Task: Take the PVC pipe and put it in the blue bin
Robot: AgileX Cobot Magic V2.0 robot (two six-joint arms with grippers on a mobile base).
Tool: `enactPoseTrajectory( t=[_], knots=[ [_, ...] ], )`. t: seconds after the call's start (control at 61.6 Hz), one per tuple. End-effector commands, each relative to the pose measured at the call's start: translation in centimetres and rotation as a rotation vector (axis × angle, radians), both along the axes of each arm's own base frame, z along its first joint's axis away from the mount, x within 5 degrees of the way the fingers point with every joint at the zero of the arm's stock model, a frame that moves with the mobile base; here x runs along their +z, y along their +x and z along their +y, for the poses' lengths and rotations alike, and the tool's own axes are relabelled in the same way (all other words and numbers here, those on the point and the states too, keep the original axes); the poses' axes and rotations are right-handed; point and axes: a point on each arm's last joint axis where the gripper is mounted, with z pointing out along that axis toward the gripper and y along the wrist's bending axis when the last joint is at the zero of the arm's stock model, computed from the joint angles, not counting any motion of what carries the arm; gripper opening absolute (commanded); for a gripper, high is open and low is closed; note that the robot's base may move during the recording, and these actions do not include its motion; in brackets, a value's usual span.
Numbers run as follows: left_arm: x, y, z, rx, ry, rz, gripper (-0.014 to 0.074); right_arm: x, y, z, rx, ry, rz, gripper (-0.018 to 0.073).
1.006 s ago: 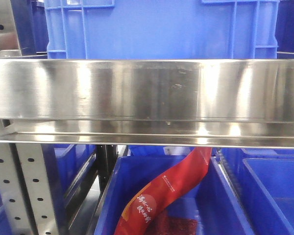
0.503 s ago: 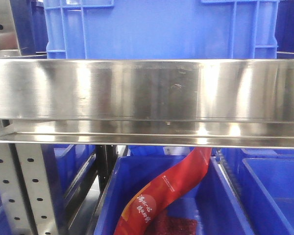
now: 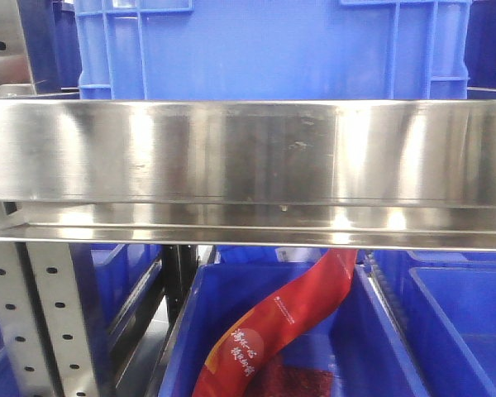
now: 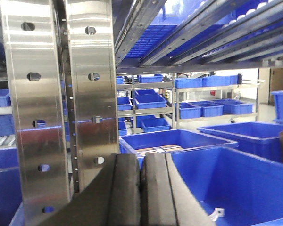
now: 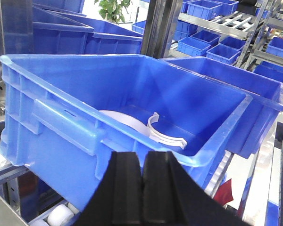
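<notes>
Both tools closed, pipe lying in the bin

The left tool (image 4: 141, 165) has its jaws pressed together on nothing, beside the steel upright (image 4: 87, 94). The right tool (image 5: 142, 165), also closed and empty, hangs just outside the blue bin (image 5: 61, 113), where what looks like the white PVC pipe (image 5: 121, 120) lies beside a white clip (image 5: 164, 134). It should open before clearing the rim.

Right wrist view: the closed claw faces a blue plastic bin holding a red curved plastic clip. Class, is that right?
No. The curved plastic clip in the blue plastic bin is white, not red, as the right wrist view shows. The right claw is closed and faces that bin.
</notes>
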Motion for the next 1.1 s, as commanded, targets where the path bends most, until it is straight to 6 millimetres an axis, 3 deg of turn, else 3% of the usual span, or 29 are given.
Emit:
enactPoseTrajectory(
  t=[0.0,1.087],
  knots=[
    [0.1,-0.5,0.1,-0.007,-0.011,-0.003,-0.0111,0.2,-0.1,-0.2,-0.013,0.004,-0.016,-0.0163],
    [0.1,-8.7,1.8,-0.022,-0.048,-0.041,-0.0111,0.2,-0.1,-0.2,-0.013,0.004,-0.016,-0.0163]
  ],
)
